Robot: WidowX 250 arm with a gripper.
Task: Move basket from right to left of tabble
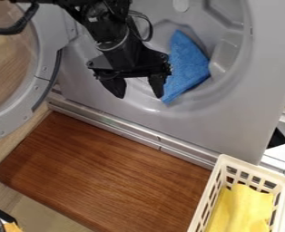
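cream-coloured rectangular plastic basket (254, 171) with slotted walls, low and to the right of the black fingers (113, 87), well apart from them; it is at the right end of the brown wood-grained worktop (102, 176), though whether it stands on the wood or just beside it, i cannot tell; a soft yellow cloth (239, 210) lies inside it; the fingers are spread wide with nothing between them, above the worktop's far edge and before the grey plastic front of a machine (230, 122), a folded blue cloth (186, 65) just to their right.

the basket has yet to be picked up, i judge, and the move across is all to do; it should be light, the cloth adding little; its thin walls look fairly stiff but may flex under a hard squeeze, and the smooth plastic could slip; best to take the short rim nearest the fingers, one finger inside and one outside, clear of the yellow cloth; held at one end it may tip or swing, so a low lift or gentle drag leftward seems safest.
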